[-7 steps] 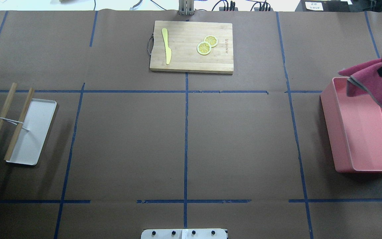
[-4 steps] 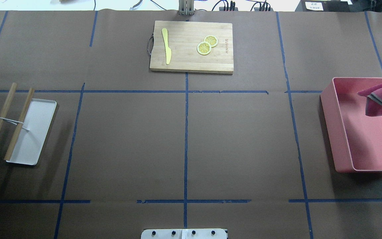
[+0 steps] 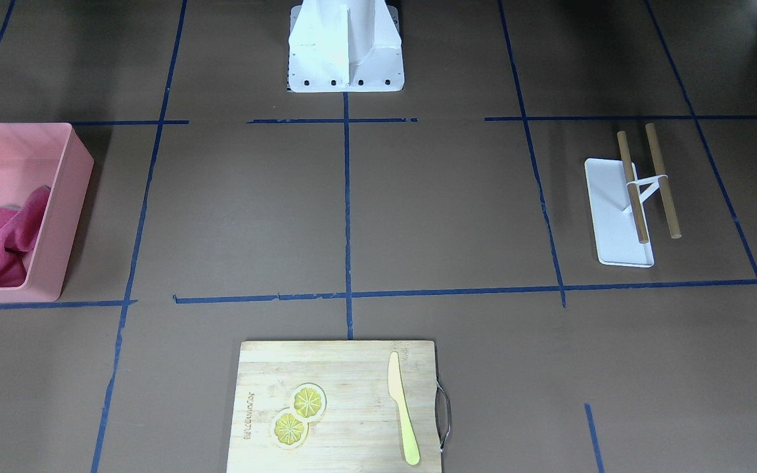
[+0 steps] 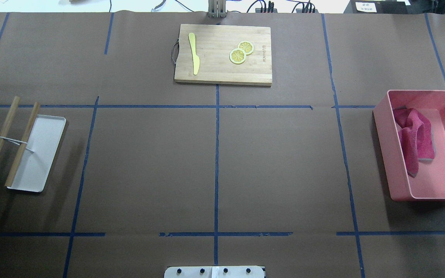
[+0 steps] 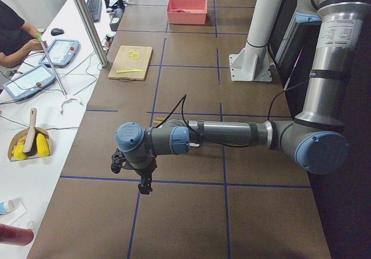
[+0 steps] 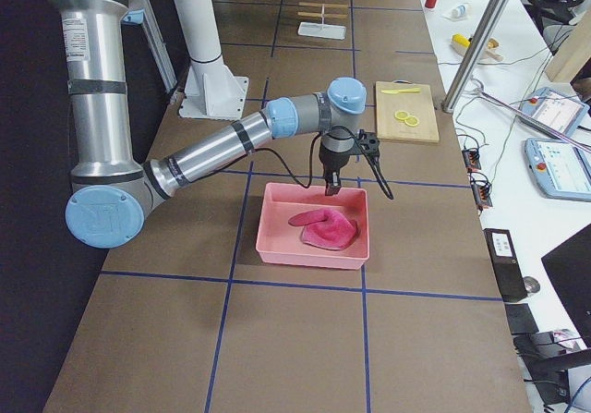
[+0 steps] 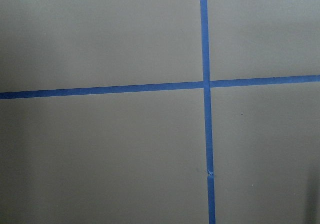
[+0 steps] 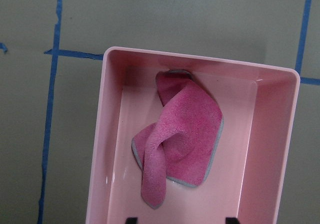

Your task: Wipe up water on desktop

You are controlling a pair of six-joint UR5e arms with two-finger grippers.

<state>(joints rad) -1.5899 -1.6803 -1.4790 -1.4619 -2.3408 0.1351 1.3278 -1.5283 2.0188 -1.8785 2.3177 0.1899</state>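
Observation:
The desktop [image 4: 149,162] is matte brown with a blue tape grid; I see no water on it. A pink cloth [image 4: 415,139] lies crumpled inside a pink bin [image 4: 384,154] at the right edge. It also shows in the right wrist view [image 8: 185,134]. My right gripper [image 8: 180,220] hangs above the bin, open and empty, its two fingertips wide apart. Only a sliver of it shows overhead. My left gripper [image 5: 143,186] hovers low over bare desktop at the left end; I cannot tell if it is open or shut.
A wooden cutting board [image 4: 222,54] with a yellow knife [image 4: 194,54] and two lemon slices [image 4: 241,52] lies at the far middle. A white tray [image 4: 39,154] with two wooden sticks [image 4: 10,141] sits at the left. The robot base [image 3: 345,46] stands at the near edge.
The right gripper carried the pink cloth over the bin and let it go. The cloth now lies in the bin. Nothing else moved.

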